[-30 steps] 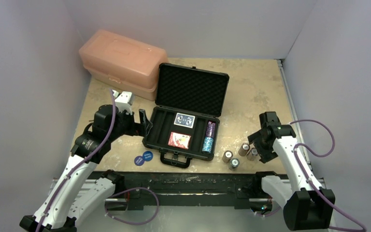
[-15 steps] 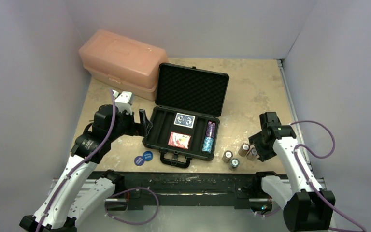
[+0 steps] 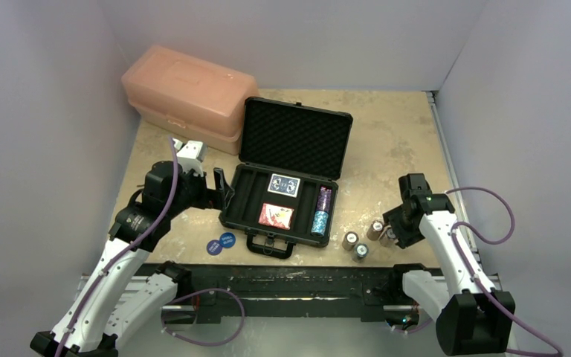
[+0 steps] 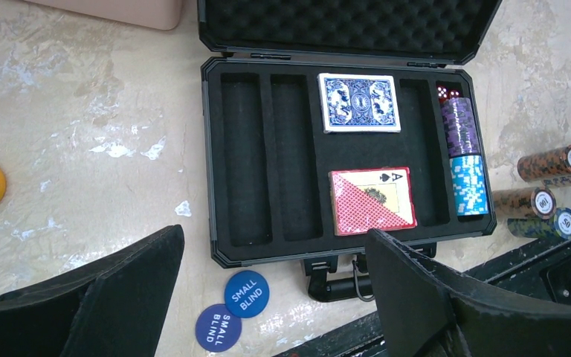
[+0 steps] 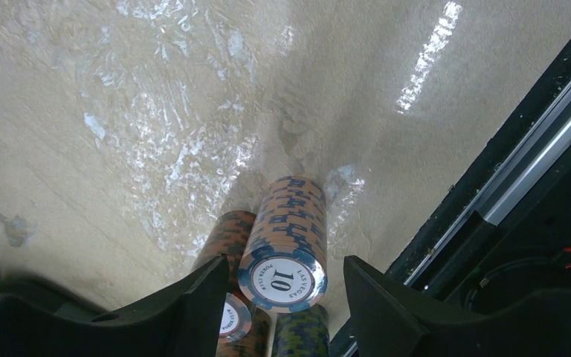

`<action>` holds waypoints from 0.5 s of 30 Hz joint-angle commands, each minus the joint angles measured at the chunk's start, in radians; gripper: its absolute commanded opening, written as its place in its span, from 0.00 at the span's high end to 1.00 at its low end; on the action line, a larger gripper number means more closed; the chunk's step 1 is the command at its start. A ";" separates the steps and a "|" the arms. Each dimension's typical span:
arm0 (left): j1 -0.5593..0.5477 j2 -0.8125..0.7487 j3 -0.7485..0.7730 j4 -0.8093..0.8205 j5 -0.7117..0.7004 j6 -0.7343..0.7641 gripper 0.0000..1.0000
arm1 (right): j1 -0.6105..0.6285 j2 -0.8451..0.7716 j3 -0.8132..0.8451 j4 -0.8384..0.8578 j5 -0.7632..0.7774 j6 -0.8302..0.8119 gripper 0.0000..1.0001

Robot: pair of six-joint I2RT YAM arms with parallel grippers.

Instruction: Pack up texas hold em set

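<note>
The texas hold em set (image 3: 249, 195) is partly packed, by my reading. Its black briefcase (image 3: 295, 139) lies open in the middle of the bench, toward the near edge, with the lid up.

At its left end the left fingers (image 4: 119, 297) hang spread wide and empty above the bench, apart from the case. Just below them, by the near edge and left of the handle, the two blue discs (image 4: 247, 293) lie loose.

Inside the case the two left slots are bare. Next come the blue deck (image 4: 359, 103) and the red deck (image 4: 372, 199), and the rightmost slot holds the purple chips (image 4: 459, 126) and the light-blue chips (image 4: 468, 184).

To the right of the case, near the near edge, four loose chip stacks (image 3: 362, 239) stand upright. The right fingers (image 5: 193, 305) stand on either side of the stack marked 10 (image 5: 282, 245), and a thin gap shows at its right side, so I judge it not yet gripped.

The four stacks, the discs and the lid remain to be dealt with.
</note>
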 commanded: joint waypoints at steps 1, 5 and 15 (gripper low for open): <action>-0.007 -0.004 0.043 0.011 -0.012 0.005 0.09 | -0.006 -0.002 -0.026 0.009 -0.007 0.020 0.38; -0.007 -0.004 0.045 0.008 -0.016 0.005 0.09 | -0.006 -0.005 -0.026 0.012 -0.003 0.018 0.40; -0.007 -0.003 0.046 0.008 -0.016 0.006 0.09 | -0.006 0.013 -0.019 0.022 0.006 0.001 0.43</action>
